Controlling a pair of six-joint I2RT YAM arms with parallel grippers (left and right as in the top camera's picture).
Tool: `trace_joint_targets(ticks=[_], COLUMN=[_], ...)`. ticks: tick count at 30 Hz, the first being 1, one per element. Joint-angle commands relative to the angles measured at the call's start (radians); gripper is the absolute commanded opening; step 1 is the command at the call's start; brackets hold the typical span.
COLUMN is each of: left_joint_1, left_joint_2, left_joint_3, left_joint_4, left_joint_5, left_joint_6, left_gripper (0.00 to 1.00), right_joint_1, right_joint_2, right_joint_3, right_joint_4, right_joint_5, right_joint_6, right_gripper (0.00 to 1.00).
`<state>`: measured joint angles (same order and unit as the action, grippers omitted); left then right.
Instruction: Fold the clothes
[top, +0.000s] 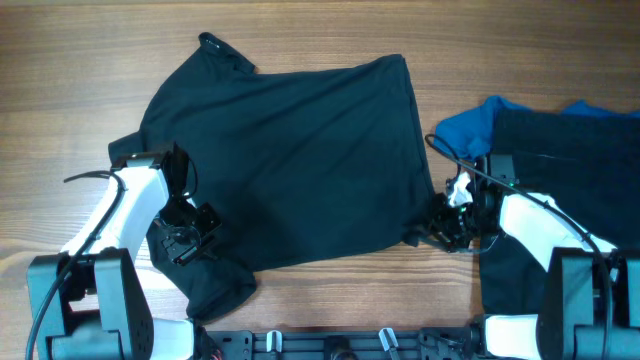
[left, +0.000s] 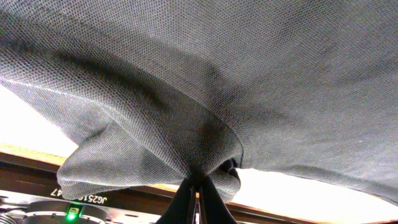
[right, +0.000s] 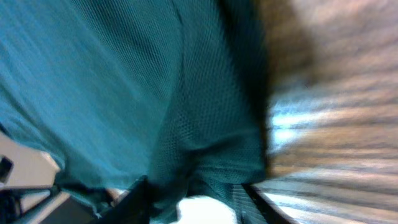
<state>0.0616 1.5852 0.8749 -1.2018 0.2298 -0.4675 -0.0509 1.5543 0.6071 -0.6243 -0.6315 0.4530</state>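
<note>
**Black shirt spread out, one corner pinched, the other being gripped**

The black shirt (top: 300, 160) lies across the middle of the wooden surface (top: 60, 80). Most of it is flat, and its collar end points to about 9 o'clock. Its edges are rumpled at the lower left, where a fold of cloth bunches down toward 7 o'clock.

The left claw (top: 190, 240) sits at the shirt's 8 o'clock side and is clenched. In the left wrist view its fingertips are pressed together at the bottom of the picture, with a gathered tuck of the shirt's knit cloth caught between them. The rest of the cloth lies spread out on the surface.

The right claw (top: 440, 225) is at the shirt's 4 o'clock corner, right against the hem. The right wrist view is blurred, but the two fingers (right: 140, 199) stand apart with shirt cloth hanging loosely between them. That claw is closing on the cloth.

At 3 o'clock on the surface, just beside the shirt's right edge, lies a blue garment (top: 470, 128). A dark garment (top: 570, 150) partly covers it and runs to the right edge of the overhead view. The right arm reaches over the lower part of that pile.
</note>
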Motion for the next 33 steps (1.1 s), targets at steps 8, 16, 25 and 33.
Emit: trace_joint_targets(ticks=[8,16,25,33], left_joint_1=[0.016,0.050,0.045,0.045], left_joint_2=[-0.071,-0.121,-0.121,-0.121], left_joint_3=[0.058,0.126,0.112,0.111], left_joint_4=[-0.038,0.032,-0.088,-0.063], left_joint_5=[-0.029,-0.089,-0.057,-0.025], left_joint_6=[0.019,0.019,0.011,0.016], left_gripper=[0.04,0.04,0.61,0.66], right_joint_1=[0.006,0.006,0.006,0.017], right_joint_2=[-0.007,-0.040,-0.035,0.016], right_joint_3=[0.108,0.302,0.154,0.005], right_joint_4=[-0.224,-0.269,-0.257,0.002], right_joint_5=[0.072,0.108,0.235,0.098], right_joint_6=[-0.078,-0.033,0.069,-0.057], right_gripper=[0.04,0.04,0.74,0.61])
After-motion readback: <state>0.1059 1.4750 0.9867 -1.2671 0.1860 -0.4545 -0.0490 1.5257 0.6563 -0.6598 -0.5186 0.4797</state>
